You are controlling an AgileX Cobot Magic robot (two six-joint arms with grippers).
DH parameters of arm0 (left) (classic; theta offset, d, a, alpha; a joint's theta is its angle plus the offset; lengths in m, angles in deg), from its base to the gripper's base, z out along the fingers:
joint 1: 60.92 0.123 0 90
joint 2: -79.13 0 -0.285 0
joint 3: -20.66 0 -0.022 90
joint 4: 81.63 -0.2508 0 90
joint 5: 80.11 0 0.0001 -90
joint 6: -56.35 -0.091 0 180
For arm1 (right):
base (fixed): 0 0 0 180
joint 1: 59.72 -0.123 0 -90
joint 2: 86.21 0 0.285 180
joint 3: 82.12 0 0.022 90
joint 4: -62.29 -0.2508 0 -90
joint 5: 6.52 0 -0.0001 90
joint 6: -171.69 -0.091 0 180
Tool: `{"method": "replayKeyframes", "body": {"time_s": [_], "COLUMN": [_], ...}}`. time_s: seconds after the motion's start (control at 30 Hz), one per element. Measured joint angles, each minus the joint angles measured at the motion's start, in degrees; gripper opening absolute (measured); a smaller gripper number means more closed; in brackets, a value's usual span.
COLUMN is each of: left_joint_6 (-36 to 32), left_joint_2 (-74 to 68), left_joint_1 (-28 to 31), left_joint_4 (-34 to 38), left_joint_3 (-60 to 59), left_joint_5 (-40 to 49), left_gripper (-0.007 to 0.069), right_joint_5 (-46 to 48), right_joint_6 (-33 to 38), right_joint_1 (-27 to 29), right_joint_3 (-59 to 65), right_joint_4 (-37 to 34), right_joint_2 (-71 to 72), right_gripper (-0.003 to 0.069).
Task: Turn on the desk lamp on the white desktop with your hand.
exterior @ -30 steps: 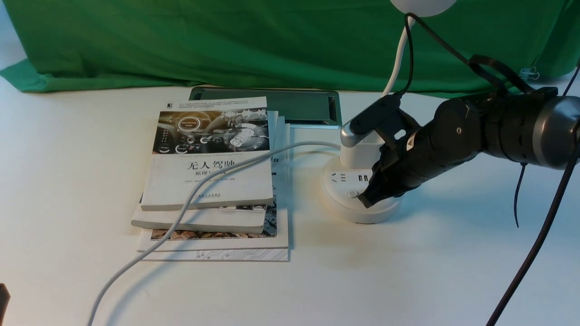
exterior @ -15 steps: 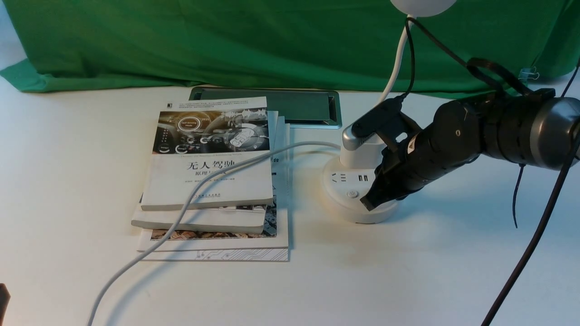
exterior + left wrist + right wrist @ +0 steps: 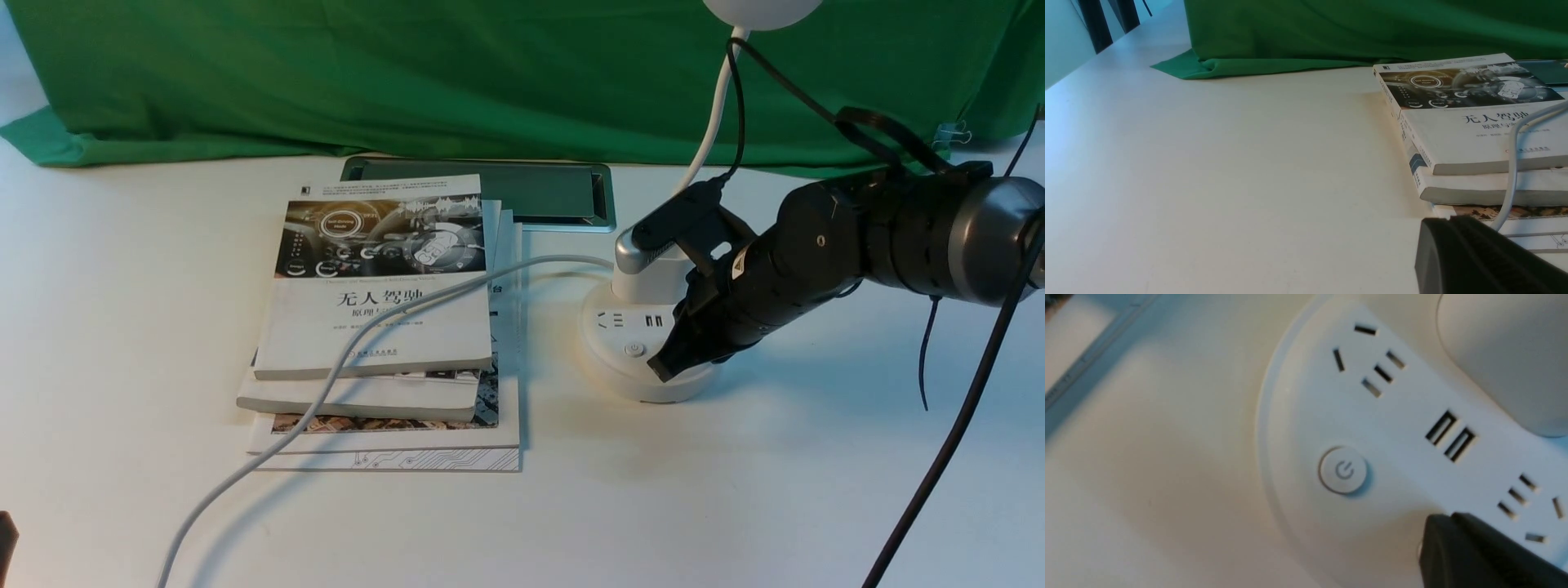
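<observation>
The white desk lamp stands on the white desktop (image 3: 735, 490): round base (image 3: 614, 369), cup-shaped holder (image 3: 645, 282), gooseneck (image 3: 712, 106), and head (image 3: 759, 10) cut off at the top edge. My right gripper (image 3: 660, 369) is shut and empty. Its tip rests low on the base's front rim, just right of the round power button (image 3: 634, 349). In the right wrist view the power button (image 3: 1343, 470) lies uncovered beside my right gripper's tip (image 3: 1437, 528), with sockets and USB ports (image 3: 1449, 435) behind. A second button is mostly hidden under the tip. My left gripper (image 3: 1439, 230) is shut and empty, well above the desktop.
A stack of books (image 3: 384, 327) lies left of the lamp, with the lamp's white cable (image 3: 326, 392) running across it to the front edge. A recessed grey panel (image 3: 531, 192) sits behind. Green cloth (image 3: 408, 73) covers the back. Black cables (image 3: 955, 433) hang from the right arm.
My right arm has shifted slightly. Its shut tip dipped a little at the lamp base and stays low on the rim. Nothing else has moved.
</observation>
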Motion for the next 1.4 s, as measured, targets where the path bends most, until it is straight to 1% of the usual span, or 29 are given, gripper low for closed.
{"method": "replayKeyframes", "body": {"time_s": [0.33, 0.53, 0.57, 0.63, 0.83, 0.93, 1.0, 1.1, 1.3, 1.4], "left_joint_6": [0.0, 0.0, 0.0, 0.0, 0.0, 0.0, 0.0, 0.0, 0.0, 0.0], "left_joint_2": [0.0, 0.0, 0.0, 0.0, 0.0, 0.0, 0.0, 0.0, 0.0, 0.0], "left_joint_1": [0.0, 0.0, 0.0, 0.0, 0.0, 0.0, 0.0, 0.0, 0.0, 0.0], "left_joint_4": [0.0, 0.0, 0.0, 0.0, 0.0, 0.0, 0.0, 0.0, 0.0, 0.0], "left_joint_3": [0.0, 0.0, 0.0, 0.0, 0.0, 0.0, 0.0, 0.0, 0.0, 0.0], "left_joint_5": [0.0, 0.0, 0.0, 0.0, 0.0, 0.0, 0.0, 0.0, 0.0, 0.0], "left_gripper": [0.0021, 0.0021, 0.0021, 0.0021, 0.0021, 0.0021, 0.0021, 0.0021, 0.0021, 0.0021], "right_joint_5": [1.2, 2.3, 2.4, 2.6, 1.5, -1.7, -6.6, -9.8, -10.5, -11.8], "right_joint_6": [-0.1, -1.4, -1.4, -2.1, -5.2, -6.1, -6.5, -7.7, -8.4, -8.8], "right_joint_1": [0.0, 0.6, 0.6, 0.6, 0.6, 0.6, 0.6, 0.6, 0.6, 0.6], "right_joint_3": [-0.1, 0.7, 0.7, 2.0, 12.8, 18.9, 25.2, 31.0, 39.0, 41.1], "right_joint_4": [0.0, 0.0, 0.0, 0.0, 0.0, -0.2, -1.2, -1.6, -1.8, -1.9], "right_joint_2": [0.9, 13.2, 13.2, 20.0, 36.5, 45.1, 54.8, 64.5, 77.1, 80.0], "right_gripper": [0.0030, 0.0030, 0.0030, 0.0030, 0.0034, 0.0036, 0.0038, 0.0038, 0.0045, 0.0052]}}
